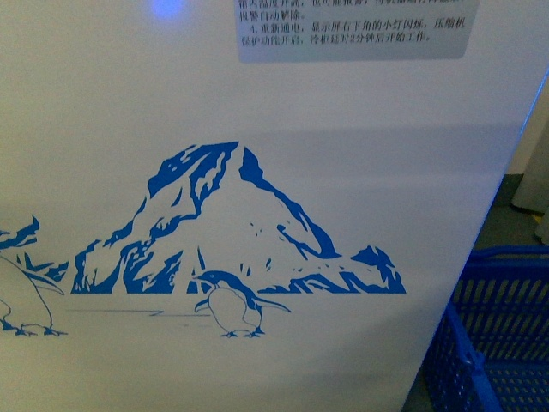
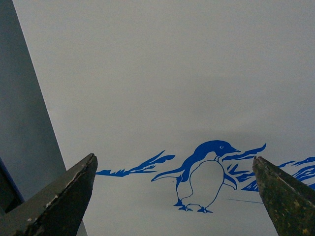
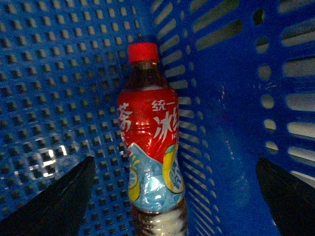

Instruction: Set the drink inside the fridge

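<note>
Right end effector [image 3: 174,160] wide before red-capped tea bottle [image 3: 150,132] in blue basket [image 3: 236,98]; left end effector [image 2: 174,157] wide, facing fridge [image 2: 172,73].

Bottle [image 3: 150,142] base out of frame

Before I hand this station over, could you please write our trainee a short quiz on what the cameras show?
1. True or false: the right hand is shut on the red-capped bottle.
2. Where is the bottle? A in the blue basket; B on a shelf; C on the floor.
3. Which animal is printed on the fridge in front of the left hand?
Key: 1 false, it is open and not touching the bottle; 2 A; 3 a penguin.
</note>
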### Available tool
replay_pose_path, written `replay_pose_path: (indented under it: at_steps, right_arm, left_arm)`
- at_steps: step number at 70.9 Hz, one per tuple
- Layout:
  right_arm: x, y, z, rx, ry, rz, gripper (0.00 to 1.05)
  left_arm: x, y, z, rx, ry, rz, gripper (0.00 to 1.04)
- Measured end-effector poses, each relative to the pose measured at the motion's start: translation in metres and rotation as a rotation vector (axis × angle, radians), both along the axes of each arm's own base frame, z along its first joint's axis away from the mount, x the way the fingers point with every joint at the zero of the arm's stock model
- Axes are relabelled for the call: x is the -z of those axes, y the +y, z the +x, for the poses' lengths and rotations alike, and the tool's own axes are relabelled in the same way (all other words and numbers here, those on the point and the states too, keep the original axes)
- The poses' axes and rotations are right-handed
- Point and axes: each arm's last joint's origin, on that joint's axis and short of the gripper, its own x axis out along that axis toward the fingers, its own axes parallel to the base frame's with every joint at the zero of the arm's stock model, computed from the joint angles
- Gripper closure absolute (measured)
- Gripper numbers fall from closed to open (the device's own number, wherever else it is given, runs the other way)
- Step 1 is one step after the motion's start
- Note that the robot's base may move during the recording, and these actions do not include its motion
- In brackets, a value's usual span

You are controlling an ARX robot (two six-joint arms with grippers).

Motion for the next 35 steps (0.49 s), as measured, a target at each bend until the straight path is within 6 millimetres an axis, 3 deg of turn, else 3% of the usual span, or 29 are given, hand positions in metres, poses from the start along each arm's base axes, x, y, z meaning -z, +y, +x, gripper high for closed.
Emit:
replay_pose_path:
  at_steps: [21,35]
  right_arm:
    - [0.054,-0.003,-0.002,0.007,0.091,0.013,0.07]
    - [0.072,-0.005,-0.001,0.025,0.116,-0.007,0.07]
  left_arm:
    - [0.0,0.0,0.0,0.0,0.0,0.0,0.08]
    - [0.0,0.0,0.0,0.0,0.0,0.0,0.08]
